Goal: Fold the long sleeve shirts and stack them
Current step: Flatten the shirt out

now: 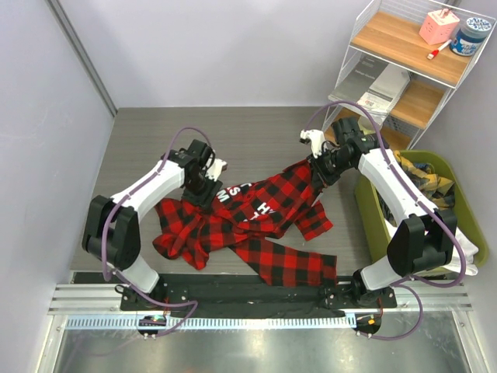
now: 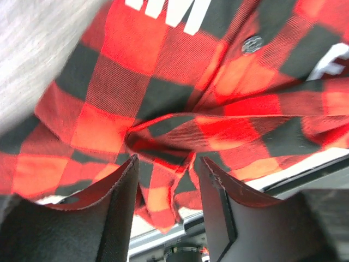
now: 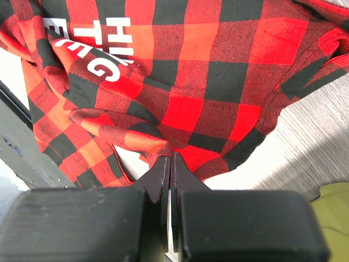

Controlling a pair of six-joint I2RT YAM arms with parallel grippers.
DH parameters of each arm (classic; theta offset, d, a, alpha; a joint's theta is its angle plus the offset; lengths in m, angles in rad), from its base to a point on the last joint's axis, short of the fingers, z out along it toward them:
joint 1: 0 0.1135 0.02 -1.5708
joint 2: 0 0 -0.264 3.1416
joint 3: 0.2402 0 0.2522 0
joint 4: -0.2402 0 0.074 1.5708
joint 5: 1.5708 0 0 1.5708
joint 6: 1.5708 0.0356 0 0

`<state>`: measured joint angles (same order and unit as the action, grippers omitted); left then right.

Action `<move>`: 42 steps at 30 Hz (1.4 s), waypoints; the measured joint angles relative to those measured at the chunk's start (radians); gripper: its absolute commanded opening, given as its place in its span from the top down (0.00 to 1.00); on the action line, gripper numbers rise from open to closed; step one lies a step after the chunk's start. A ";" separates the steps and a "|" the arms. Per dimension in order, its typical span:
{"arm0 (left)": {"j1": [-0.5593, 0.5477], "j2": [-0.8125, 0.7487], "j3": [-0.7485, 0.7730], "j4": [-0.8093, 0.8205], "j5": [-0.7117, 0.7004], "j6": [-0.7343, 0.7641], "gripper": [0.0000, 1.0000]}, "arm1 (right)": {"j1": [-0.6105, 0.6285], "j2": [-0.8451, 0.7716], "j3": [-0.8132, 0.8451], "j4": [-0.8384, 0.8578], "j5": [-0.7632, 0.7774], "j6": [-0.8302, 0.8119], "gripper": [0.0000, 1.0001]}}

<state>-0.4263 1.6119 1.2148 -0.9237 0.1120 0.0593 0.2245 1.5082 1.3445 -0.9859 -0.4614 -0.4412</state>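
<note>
Scene: seen from above, two white robot arms reach over a grey table (image 1: 256,132) with one shirt (image 1: 256,221) between them.
Shirt: red-and-black check flannel, unfolded and rumpled, lying across the near middle of the table. One sleeve trails toward the near edge, and another bunch of cloth lies at the left.
Lettering: white lettering (image 1: 260,208) shows on the middle of the shirt; in the right wrist view (image 3: 103,49) it reads only in part.
Left gripper: the left gripper (image 1: 203,186) is open just above the shirt's upper left part. In its wrist view the black fingers (image 2: 122,207) stand apart with a raised ridge of check cloth (image 2: 180,71) in the gap. They are not pressing that ridge.
Right gripper: the right gripper (image 1: 320,167) is clenched on the shirt's upper right part. In its wrist view the two fingers (image 3: 158,174) meet on a folded edge of the cloth (image 3: 218,65), which is drawn up off the table there.
Right side: a green bin (image 1: 458,194) with mixed cloth inside stands beside the right arm.
Far right corner: a wire shelf (image 1: 404,54) with wooden boards stands behind the bin.
</note>
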 measured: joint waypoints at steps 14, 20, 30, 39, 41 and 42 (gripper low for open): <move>-0.038 0.058 -0.018 -0.046 -0.150 -0.061 0.60 | 0.000 0.019 0.004 0.012 0.006 0.003 0.99; -0.038 0.058 -0.032 -0.053 -0.136 -0.081 0.56 | 0.000 0.019 0.004 0.013 0.006 0.004 0.99; -0.038 0.044 -0.031 -0.029 -0.074 -0.136 0.52 | 0.000 0.019 0.004 0.014 0.008 0.003 0.99; -0.038 0.106 -0.031 -0.024 -0.127 -0.135 0.93 | -0.001 0.019 0.004 0.014 0.014 0.004 0.99; -0.030 0.118 -0.028 -0.037 -0.145 -0.127 1.00 | -0.005 0.019 0.004 0.014 0.016 0.005 0.99; -0.024 0.119 -0.026 -0.043 -0.151 -0.126 1.00 | -0.006 0.018 0.004 0.014 0.016 0.005 0.99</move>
<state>-0.4507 1.7306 1.1893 -0.9672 -0.0395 -0.0666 0.2180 1.5265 1.3487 -0.9714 -0.4454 -0.4358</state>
